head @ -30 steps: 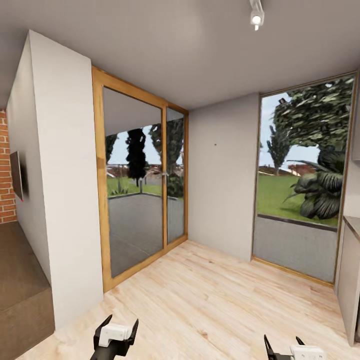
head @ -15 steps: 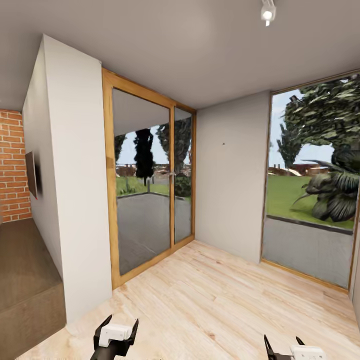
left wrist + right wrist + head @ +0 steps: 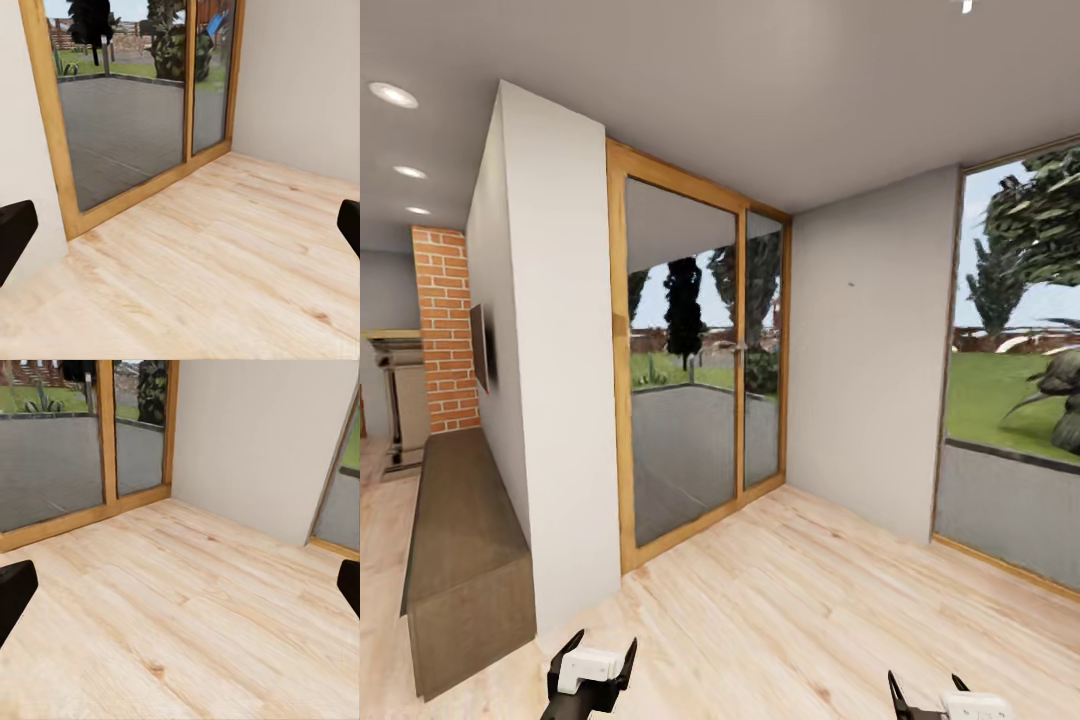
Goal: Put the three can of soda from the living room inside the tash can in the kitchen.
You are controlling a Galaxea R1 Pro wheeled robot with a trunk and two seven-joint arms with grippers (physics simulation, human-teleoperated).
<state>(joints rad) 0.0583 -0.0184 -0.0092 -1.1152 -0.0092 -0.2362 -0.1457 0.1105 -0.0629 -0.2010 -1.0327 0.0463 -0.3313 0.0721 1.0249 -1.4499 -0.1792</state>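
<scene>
Living room: far left of the head view, now more of it in sight than a second ago, because the camera has swung left, not the things.
Ceiling lights: upper left, three round ones, new to the view.
Brick column: left, now seen tall and whole; earlier just a strip at the edge.
Mantel: far left edge, pale, beside the brick; newly seen.
TV: dark panel on the side of the white wall, just right of the brick.
Bench: lower left, long, low, dark brown, running along the wall; earlier cut off by the edge.
White wall: left of centre, shifted rightward in the frame.
Glass door: centre, wood-framed, garden behind it.
Window: right edge, partly cut off now.
Floor: pale wood planks, lower centre.
Left gripper: bottom, left of centre, jaws spread, grasping nothing.
Right gripper: bottom right, jaws spread, grasping nothing.
</scene>
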